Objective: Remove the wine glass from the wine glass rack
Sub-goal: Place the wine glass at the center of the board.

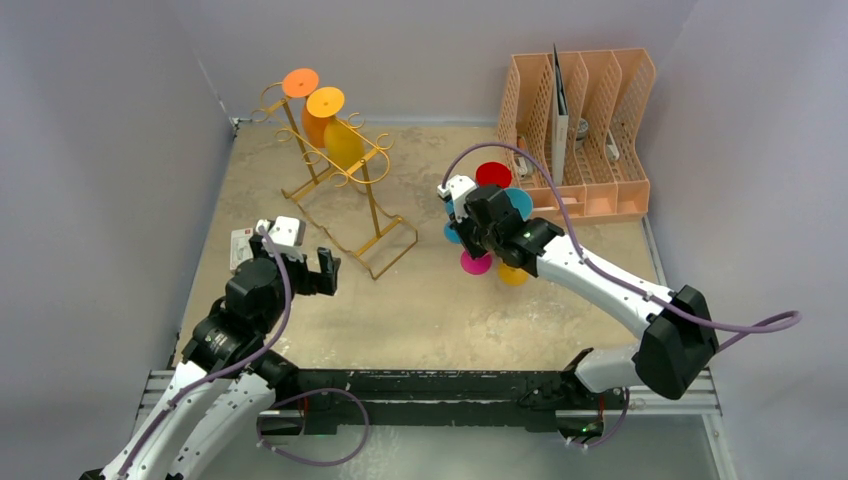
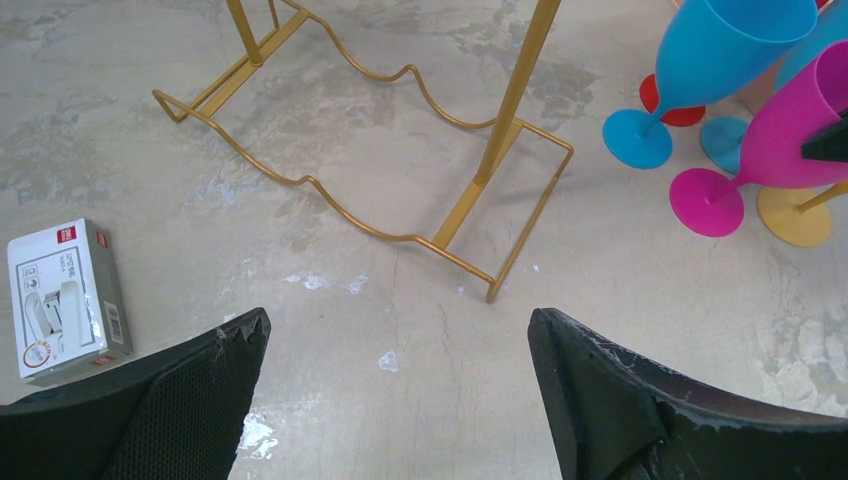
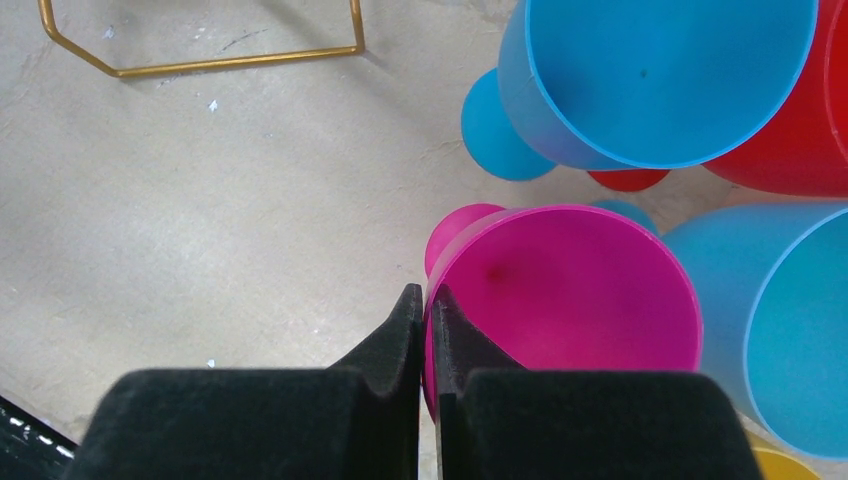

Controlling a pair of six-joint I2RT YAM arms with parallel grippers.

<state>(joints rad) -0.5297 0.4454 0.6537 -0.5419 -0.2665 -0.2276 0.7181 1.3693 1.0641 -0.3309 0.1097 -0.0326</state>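
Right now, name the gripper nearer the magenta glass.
Right. The right gripper pinches the rim of the magenta glass; the left gripper hovers open beside the wine glass rack.

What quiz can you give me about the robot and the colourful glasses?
1. True or false: the left gripper is holding a glass.
2. Which colour is the glass that the right gripper pinches by the rim? A blue, B pink, C red.
3. Fill in: the orange glass hangs upside down on the gold ____.

Key: 1 false, it is open and holds nothing. 2 B, the pink glass. 3 rack.
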